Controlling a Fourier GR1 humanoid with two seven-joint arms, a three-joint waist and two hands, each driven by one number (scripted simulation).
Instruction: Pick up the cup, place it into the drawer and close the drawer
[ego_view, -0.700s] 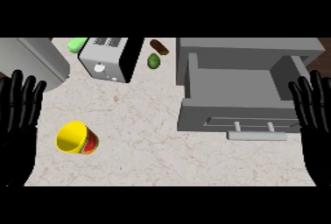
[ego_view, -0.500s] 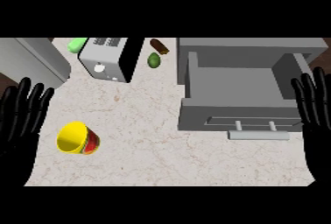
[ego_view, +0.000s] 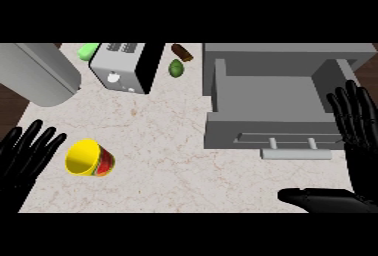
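The yellow cup with a red band (ego_view: 88, 159) stands upright on the pale marble table (ego_view: 170, 165), its mouth facing up. Just left of the cup, the black left hand (ego_view: 28, 155) shows with fingers straight and spread, holding nothing and not touching it. Well to the right of the cup, the grey drawer (ego_view: 277, 107) stands pulled open, with a bar handle (ego_view: 297, 154) at its front. The black right hand (ego_view: 354, 125) is beside the drawer's right edge, fingers straight and open. Far above the cup stand a silver toaster (ego_view: 122, 65), a green fruit (ego_view: 176, 68) and a grey curved appliance (ego_view: 37, 72).
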